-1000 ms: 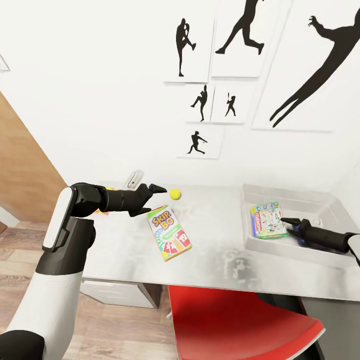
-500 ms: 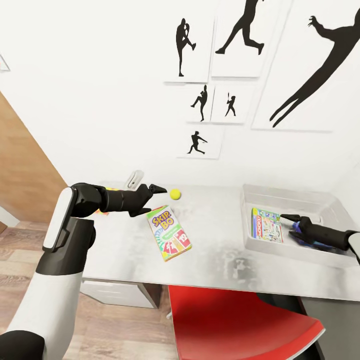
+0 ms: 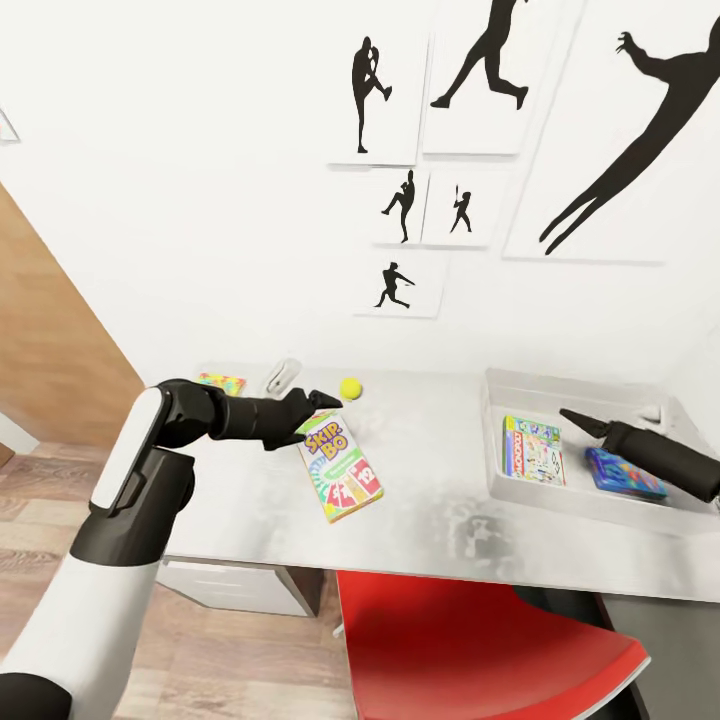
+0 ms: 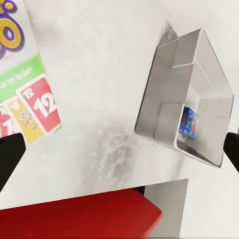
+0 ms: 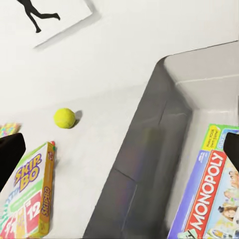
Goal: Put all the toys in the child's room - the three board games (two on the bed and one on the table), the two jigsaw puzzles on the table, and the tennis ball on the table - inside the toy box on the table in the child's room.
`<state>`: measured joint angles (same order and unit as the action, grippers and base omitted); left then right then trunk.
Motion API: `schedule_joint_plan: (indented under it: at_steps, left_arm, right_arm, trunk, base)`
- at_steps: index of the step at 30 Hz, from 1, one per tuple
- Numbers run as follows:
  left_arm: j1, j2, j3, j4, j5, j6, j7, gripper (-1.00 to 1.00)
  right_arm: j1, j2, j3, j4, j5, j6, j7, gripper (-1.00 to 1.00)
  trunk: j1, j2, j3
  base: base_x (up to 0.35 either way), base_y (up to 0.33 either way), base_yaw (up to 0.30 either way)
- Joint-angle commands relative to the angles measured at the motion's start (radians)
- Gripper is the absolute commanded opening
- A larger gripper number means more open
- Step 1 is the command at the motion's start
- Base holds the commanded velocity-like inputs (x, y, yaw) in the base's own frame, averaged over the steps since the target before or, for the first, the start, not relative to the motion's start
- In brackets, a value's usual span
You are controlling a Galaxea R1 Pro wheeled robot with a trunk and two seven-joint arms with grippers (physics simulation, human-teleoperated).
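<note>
Surface [image 3: 440, 500]: long, pale, glossy, set against the white wall. Toy box [image 3: 600, 395] sits at its right end and holds 2 flat boxes, a Monopoly game [image 3: 533, 450] and a blue box [image 3: 625, 472].

SKIP-BO box [image 3: 340, 465] lies flat near the surface's middle, skewed to the front edge. 1 jigsaw sheet [image 3: 220, 382] lies at the back left corner. Tennis ball [image 3: 350, 388] rests near the back edge, just beyond the SKIP-BO box.

Left end effector [image 3: 318, 402] hovers over the SKIP-BO box's far end, fingers spread, empty. Right end effector [image 3: 572, 416] hangs above the toy box, empty; its jaws are wide open.

We judge SKIP-BO is next: come down square to its long sides, since a skewed pinch on a flat box would likely slip.
</note>
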<state>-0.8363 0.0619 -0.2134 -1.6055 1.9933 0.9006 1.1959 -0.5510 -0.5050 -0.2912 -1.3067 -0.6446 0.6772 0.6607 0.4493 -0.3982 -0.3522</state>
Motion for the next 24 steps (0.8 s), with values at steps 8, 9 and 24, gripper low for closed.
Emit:
schedule_joint_plan:
  at_steps: [8,9,24]
  left_arm:
    - [0.02,-0.001,0.005,0.001,0.009,-0.001,0.004,1.0]
    - [0.02,-0.001,0.005,0.001,0.009,-0.001,0.004,1.0]
    - [0.047,-0.002,0.008,-0.001,-0.002,-0.006,0.002,1.0]
  right_arm:
    - [0.117,-0.009,-0.181,-0.276,0.003,0.067,-0.003,1.0]
    - [0.119,-0.008,-0.181,-0.28,0.003,0.071,-0.004,1.0]
    - [0.123,-0.005,-0.181,-0.302,0.005,0.088,-0.006,1.0]
  trunk:
    - [0.001,-0.002,0.0]
    - [0.001,-0.002,0.002]
    - [0.001,-0.002,0.025]
  base:
    - [-0.015,0.0,0.0]
    - [-0.002,0.0,0.0]
    - [-0.047,0.0,0.0]
